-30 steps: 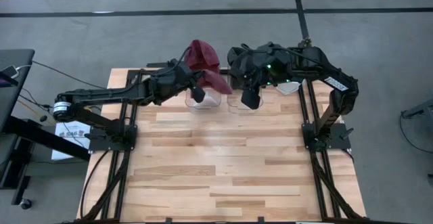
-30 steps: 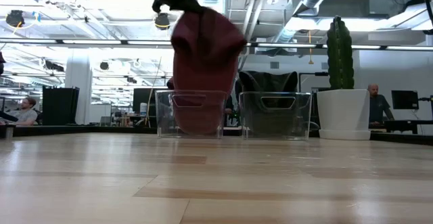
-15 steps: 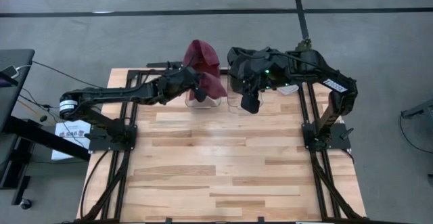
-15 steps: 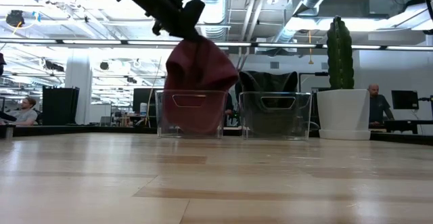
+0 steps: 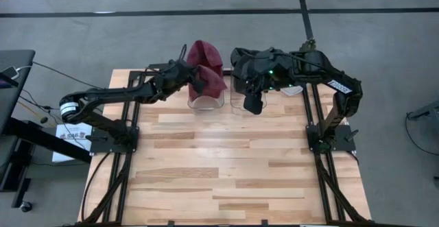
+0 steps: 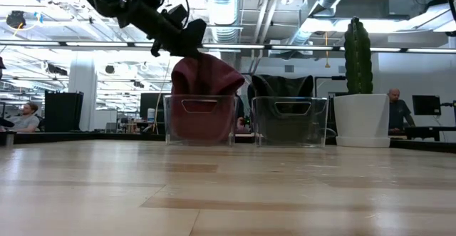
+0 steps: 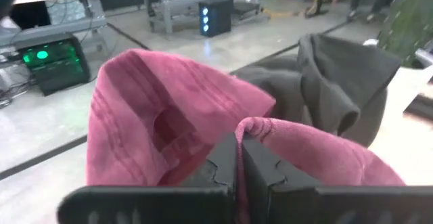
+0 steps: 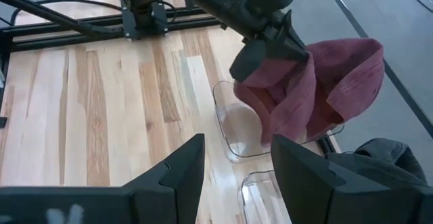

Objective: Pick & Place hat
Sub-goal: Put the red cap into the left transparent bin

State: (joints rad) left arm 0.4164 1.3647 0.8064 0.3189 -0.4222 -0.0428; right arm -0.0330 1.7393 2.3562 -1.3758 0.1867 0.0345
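The left gripper (image 5: 197, 84) pinches the red hat (image 5: 208, 66), which hangs straight below it into the left clear bin (image 6: 201, 120) (partly inside). Further right, the right gripper (image 5: 252, 100) waits, fingers spread, over the other bin (image 6: 290, 121).

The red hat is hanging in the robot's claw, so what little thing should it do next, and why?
Probably lower a bit more, then let go. The left claw is shut on the red hat, which already sags into the clear bin, though part still bulges above its rim.
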